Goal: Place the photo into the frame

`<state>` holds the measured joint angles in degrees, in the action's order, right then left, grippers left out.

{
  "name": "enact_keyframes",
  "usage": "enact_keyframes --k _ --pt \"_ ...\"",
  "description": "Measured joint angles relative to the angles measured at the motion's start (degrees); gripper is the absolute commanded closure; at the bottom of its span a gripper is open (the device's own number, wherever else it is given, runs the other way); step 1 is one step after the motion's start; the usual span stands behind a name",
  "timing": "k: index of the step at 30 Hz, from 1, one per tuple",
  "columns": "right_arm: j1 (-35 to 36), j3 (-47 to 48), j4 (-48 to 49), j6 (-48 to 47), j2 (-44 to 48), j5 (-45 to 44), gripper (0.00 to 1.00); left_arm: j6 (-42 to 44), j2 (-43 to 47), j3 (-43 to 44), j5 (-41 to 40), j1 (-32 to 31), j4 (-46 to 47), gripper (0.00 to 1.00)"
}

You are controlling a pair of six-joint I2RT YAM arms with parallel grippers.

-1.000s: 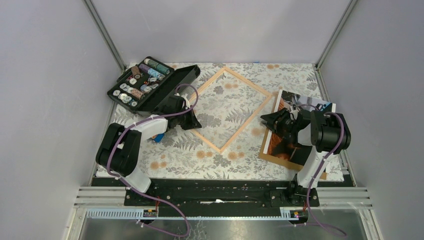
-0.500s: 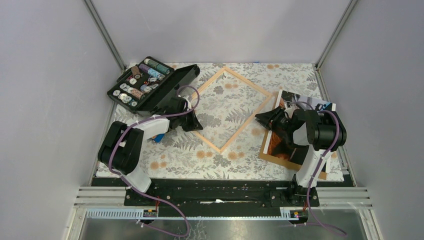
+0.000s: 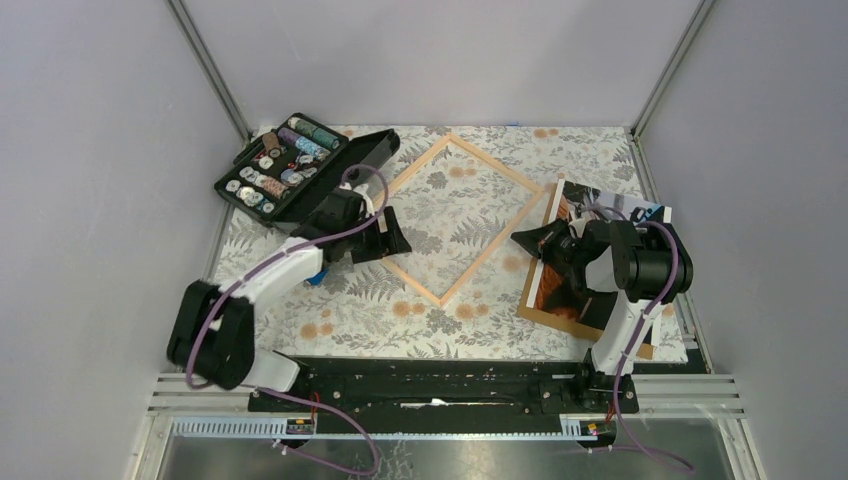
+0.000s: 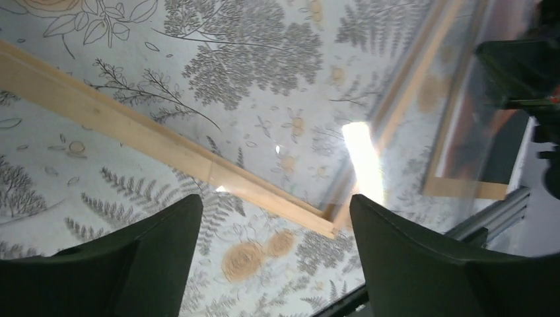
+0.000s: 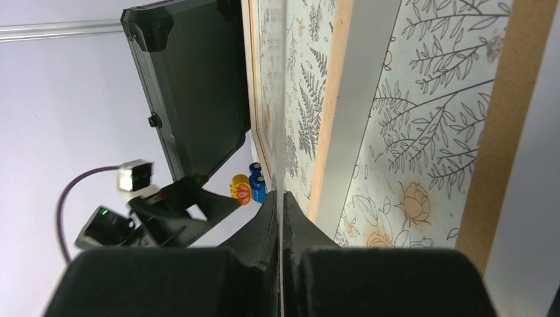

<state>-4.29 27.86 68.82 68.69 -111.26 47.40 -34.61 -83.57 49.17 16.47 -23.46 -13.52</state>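
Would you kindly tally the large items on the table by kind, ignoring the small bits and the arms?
picture frame: 1
photo: 1
backing board: 1
black case: 1
Total: 4

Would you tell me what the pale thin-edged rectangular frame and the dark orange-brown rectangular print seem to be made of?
The pale rectangular frame: bare-looking wood, matt, with a joint line; its centre is open. The dark orange-brown photo: probably printed paper, a thin sheet with a white border; sheen hard to judge.
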Motion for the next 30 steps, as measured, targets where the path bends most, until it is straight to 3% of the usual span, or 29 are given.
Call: enact_keyframes --k 5,8,13,19,25,30 --pt "0.07 -0.85 -0.37 -0.59 1.16 -0.9 1.0 1.42 11.32 3.37 -1.7 -0.87 -7.58 0.01" --pt "0.09 -1.05 -0.37 -1.25 1.49 -1.64 1.0 2.73 15.41 10.75 -2.1 -1.25 -12.74 0.01" --pt "0.94 -2.47 0.76 -1.16 1.51 -4.15 1.0 4.15 16.35 29.38 -1.62 -1.33 -16.13 0.01" --pt "5.11 -3.54 2.27 -0.79 1.84 -7.91 1.0 4.85 15.3 40.57 0.31 -1.81 -13.07 0.01" --pt "6.78 -5.03 -2.03 -3.85 8.63 -10.64 1.0 7.52 10.05 43.45 0.81 -3.04 -11.47 0.01" --pt "8.09 -4.66 -2.47 -6.32 11.04 -13.6 1.0 13.11 11.28 38.05 -6.45 -7.87 -10.6 0.01"
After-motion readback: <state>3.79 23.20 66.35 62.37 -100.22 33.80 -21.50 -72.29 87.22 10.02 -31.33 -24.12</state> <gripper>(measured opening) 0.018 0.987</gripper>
